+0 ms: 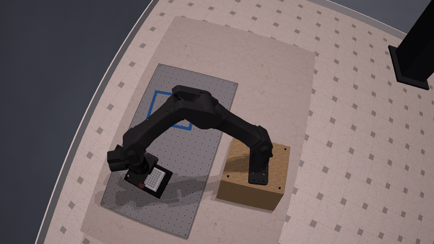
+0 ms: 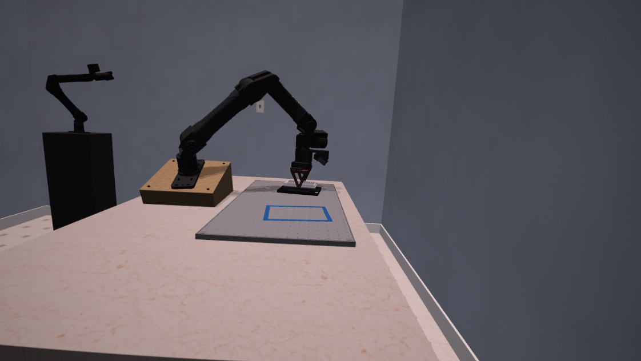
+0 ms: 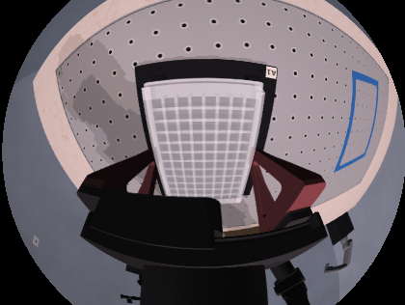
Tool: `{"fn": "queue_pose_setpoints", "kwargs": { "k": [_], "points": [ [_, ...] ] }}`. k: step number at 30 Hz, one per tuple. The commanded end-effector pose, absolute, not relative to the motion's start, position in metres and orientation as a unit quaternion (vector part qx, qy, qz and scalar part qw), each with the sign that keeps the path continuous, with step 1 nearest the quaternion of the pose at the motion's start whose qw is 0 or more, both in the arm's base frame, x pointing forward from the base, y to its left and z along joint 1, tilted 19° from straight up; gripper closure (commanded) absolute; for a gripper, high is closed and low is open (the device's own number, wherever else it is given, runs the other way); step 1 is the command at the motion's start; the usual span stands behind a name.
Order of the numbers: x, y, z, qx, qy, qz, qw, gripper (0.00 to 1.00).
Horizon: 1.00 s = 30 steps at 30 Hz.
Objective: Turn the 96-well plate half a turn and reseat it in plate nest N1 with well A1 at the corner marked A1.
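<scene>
The white 96-well plate (image 1: 154, 177) lies low in the black plate nest N1 (image 1: 148, 180) near the front of the grey deck. In the wrist view the plate (image 3: 202, 139) fills the nest (image 3: 205, 74), and its cut corner lies at the far right, next to the nest's A1 label (image 3: 271, 71). My gripper (image 3: 203, 152) is shut on the near end of the plate, its red fingers on both long sides. In the side view the gripper (image 2: 300, 179) stands straight down on the plate (image 2: 302, 185). Whether the plate rests fully flat I cannot tell.
The blue taped outline B1 (image 2: 297, 213) lies empty on the grey perforated deck (image 2: 280, 215), partly under my arm from above (image 1: 165, 111). My base stands on a wooden block (image 1: 254, 175). A black pedestal (image 2: 79, 177) with a second arm stands far off.
</scene>
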<state>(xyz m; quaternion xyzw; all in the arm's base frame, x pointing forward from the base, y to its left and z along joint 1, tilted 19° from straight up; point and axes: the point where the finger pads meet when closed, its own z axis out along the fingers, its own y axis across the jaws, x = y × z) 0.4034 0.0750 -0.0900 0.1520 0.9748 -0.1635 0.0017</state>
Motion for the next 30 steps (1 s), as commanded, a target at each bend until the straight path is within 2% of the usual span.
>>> {"fn": "queue_pose_setpoints", "kwargs": {
  "k": [1,30],
  "points": [
    [0.405,0.076,-0.083,0.146,0.976,-0.161,0.014,1.00],
    [0.411,0.074,-0.082,0.151,0.976,-0.157,0.022,1.00]
  ]
}}
